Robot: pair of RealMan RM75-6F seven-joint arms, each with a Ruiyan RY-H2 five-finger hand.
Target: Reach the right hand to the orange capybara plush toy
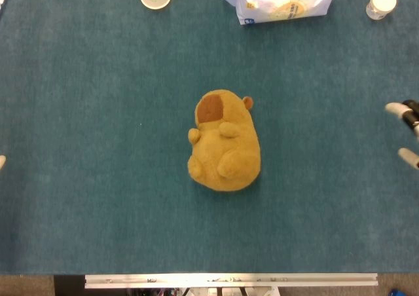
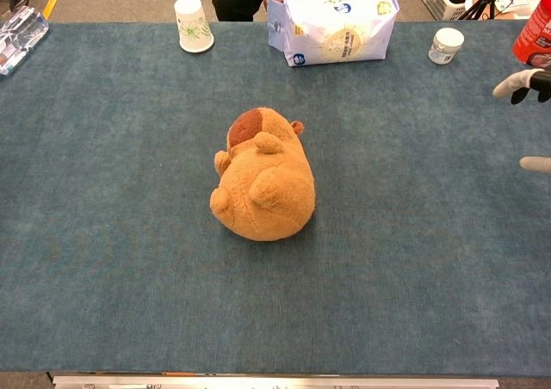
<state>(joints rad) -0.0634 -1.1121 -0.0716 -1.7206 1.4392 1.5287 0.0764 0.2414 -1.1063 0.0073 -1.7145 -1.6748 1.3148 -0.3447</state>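
At the left edge of the head view a pale tip (image 1: pixel 2 161) is seen, possibly the left hand. The orange capybara plush toy (image 1: pixel 224 142) is laid on its side at frame centre on the teal table (image 1: pixel 98 211). At the right edge the right hand (image 1: pixel 407 132) is only partly shown, fingers apart, nothing held. The reach is judged barely begun; leftward travel toward the toy is called for.

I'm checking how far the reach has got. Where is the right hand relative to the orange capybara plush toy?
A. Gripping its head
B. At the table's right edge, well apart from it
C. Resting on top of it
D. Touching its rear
B: only the right hand's fingers show at the frame's right edge, with bare table between them and the orange capybara plush toy.
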